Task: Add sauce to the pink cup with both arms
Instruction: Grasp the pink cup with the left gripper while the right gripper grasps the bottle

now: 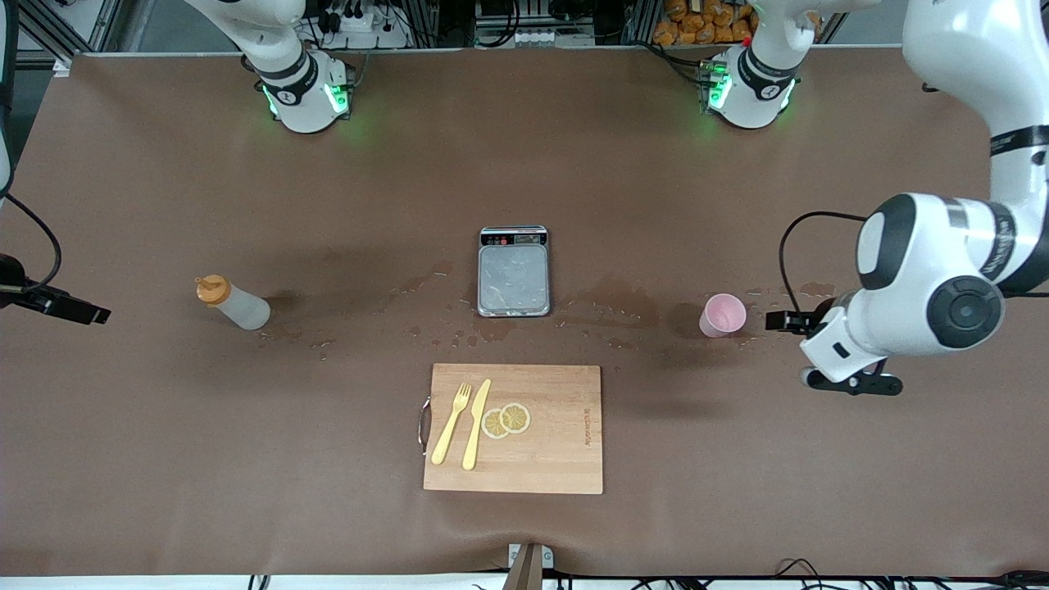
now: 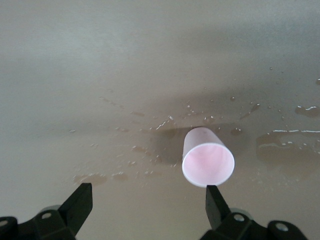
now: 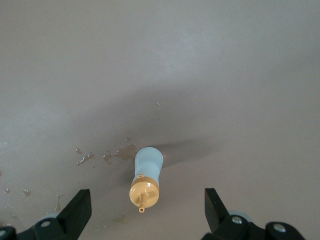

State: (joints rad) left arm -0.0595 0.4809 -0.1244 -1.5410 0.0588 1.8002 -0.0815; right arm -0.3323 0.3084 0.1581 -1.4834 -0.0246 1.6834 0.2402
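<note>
Front view, left gripper (image 1: 788, 321) beside pink cup (image 1: 722, 315)

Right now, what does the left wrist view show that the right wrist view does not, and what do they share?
Only the left wrist view shows the pink cup, standing upright on the table among many spilled drops, with the open left gripper near it. Only the right wrist view shows the sauce bottle, upright, orange cap on, with the open right gripper near it. Both show the same brown table, wet spots and two black fingers spread wide, holding nothing.
</note>
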